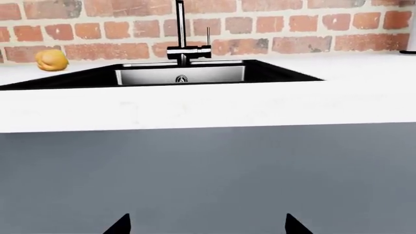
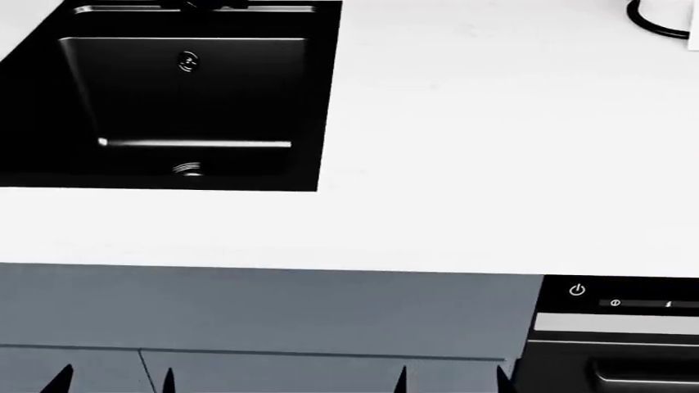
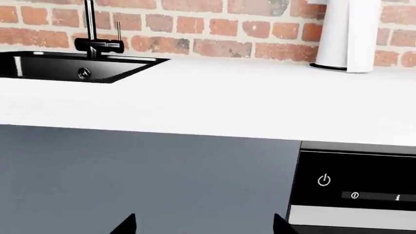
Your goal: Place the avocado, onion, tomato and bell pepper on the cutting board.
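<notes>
Beside the sink (image 1: 185, 73), probably the bell pepper (image 1: 51, 60), both hands' fingertips spread, mostly cropped.

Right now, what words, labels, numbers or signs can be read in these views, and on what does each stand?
No words or numbers are readable.
Power symbol, white: on the black appliance control panel.
Two small white icons beside it: too small to read.
Round emblem on the sink's back wall: too blurred to read.
</notes>
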You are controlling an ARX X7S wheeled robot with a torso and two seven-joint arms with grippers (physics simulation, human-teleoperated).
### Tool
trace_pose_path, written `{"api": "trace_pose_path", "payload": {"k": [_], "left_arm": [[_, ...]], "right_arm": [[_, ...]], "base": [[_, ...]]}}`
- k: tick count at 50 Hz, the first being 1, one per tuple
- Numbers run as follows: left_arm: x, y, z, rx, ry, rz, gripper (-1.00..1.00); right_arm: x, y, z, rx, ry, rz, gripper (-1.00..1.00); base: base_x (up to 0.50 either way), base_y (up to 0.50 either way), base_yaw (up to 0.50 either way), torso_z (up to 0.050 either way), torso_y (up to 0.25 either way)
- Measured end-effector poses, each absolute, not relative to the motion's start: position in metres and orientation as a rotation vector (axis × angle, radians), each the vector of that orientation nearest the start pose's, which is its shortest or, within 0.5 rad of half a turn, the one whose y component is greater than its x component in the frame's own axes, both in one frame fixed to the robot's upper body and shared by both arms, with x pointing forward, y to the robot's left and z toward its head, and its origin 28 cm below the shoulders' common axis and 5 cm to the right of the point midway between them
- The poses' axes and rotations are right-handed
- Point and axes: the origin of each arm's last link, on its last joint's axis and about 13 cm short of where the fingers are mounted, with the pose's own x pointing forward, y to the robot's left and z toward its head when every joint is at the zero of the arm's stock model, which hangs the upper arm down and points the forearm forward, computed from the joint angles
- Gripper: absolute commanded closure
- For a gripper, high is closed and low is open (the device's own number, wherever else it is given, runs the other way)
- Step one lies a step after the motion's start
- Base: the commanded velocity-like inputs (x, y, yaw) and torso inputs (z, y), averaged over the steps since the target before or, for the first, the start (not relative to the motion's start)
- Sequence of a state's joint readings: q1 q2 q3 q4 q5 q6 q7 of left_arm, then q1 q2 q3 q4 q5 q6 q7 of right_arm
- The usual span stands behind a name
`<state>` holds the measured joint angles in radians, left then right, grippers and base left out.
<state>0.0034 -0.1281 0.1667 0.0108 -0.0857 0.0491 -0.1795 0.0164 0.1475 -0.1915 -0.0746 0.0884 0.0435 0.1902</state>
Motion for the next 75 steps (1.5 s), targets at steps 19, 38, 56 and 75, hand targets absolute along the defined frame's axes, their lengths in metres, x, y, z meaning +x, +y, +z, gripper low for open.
{"api": "trace_pose_path", "payload": {"k": [19,38,56,75], "left_arm": [[0.2074,0.2023,0.0163,0.032,-0.049,0.014,-1.00],[0.2068,0.2024,0.0171,0.033,-0.053,0.015,-1.00],[0.2067,0.2025,0.0171,0.031,-0.057,0.017,-1.00],[0.2063,0.2023,0.0184,0.032,-0.060,0.018,-1.00]], "right_arm": [[0.2114,-0.0918,0.0258,-0.058,-0.035,0.006,-1.00],[0.2112,-0.0916,0.0261,-0.068,-0.041,0.006,-1.00],[0.2111,-0.0915,0.0263,-0.072,-0.045,0.004,-1.00],[0.2106,-0.0914,0.0271,-0.075,-0.050,0.003,-1.00]], "base": [[0.00,0.41,0.00,0.000,0.000],[0.00,0.45,0.00,0.000,0.000],[0.00,0.47,0.00,0.000,0.000],[0.00,0.48,0.00,0.000,0.000]]}}
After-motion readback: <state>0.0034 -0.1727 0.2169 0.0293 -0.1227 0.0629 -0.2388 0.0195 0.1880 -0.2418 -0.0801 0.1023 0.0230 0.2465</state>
